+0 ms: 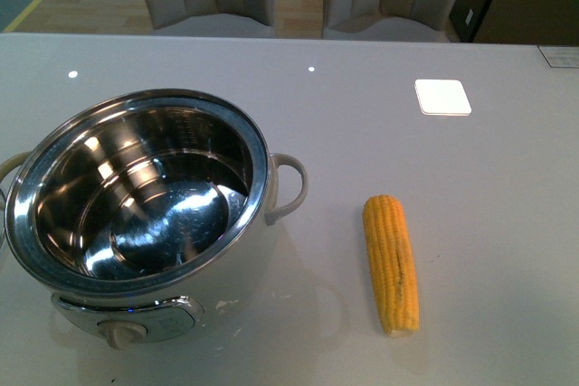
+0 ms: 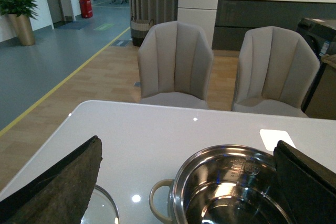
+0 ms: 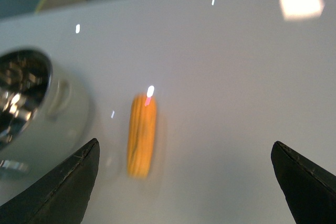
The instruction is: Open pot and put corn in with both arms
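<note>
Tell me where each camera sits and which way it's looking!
Front view: on the robot's body, looking down at the table, the open pot and the corn; no arm shows.
Left wrist view: on the left arm, near the pot, facing across the table to two chairs; the open left end effector frames it.
Right wrist view: on the right arm, looking down at the corn; blurred; open right end effector shows.
Shared: all three see the pot.
</note>
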You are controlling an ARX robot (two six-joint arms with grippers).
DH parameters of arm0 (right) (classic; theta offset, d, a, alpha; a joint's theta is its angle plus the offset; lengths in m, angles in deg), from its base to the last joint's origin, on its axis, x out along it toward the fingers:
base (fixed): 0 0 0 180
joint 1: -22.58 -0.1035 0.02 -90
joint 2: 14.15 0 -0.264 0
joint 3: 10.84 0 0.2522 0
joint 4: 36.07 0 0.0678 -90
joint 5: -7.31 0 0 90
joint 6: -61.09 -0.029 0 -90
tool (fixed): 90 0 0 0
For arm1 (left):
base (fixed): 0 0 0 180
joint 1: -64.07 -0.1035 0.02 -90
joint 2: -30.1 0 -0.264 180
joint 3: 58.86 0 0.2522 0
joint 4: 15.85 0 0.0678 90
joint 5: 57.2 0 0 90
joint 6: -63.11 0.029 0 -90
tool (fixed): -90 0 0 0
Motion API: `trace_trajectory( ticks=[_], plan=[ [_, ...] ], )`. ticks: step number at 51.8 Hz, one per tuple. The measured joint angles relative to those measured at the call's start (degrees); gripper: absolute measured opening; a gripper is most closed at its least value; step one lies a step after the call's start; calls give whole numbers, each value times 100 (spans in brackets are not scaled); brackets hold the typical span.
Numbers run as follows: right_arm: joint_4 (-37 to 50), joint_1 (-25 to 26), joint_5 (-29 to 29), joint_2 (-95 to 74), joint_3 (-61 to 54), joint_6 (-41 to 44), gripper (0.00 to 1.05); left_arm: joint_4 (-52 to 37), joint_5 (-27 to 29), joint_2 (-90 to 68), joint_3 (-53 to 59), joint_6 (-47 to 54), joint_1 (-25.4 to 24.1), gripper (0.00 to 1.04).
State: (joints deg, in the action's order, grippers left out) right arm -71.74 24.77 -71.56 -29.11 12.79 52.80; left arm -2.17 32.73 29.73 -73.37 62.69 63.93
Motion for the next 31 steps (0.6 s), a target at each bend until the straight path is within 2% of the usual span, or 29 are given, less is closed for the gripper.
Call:
trace_trajectory(
  ticks=[3,6,13,18,31],
  plan=[
    [-317,-116,-13,-531,52,-234,96,0,7,0,0,0,0,98],
    [-129,-299,-138,-892,57,-350,96,0,11,0,0,0,0,98],
    [1027,-1102,-796,-2240,57,-433,96,0,11,0,0,0,0,98],
    [2315,-1646,-1185,-3954,195,-396,96,0,9,0,0,0,0,98],
    [3751,-2090,-1499,-6568,1054,-400,96,0,9,0,0,0,0,98]
  ],
)
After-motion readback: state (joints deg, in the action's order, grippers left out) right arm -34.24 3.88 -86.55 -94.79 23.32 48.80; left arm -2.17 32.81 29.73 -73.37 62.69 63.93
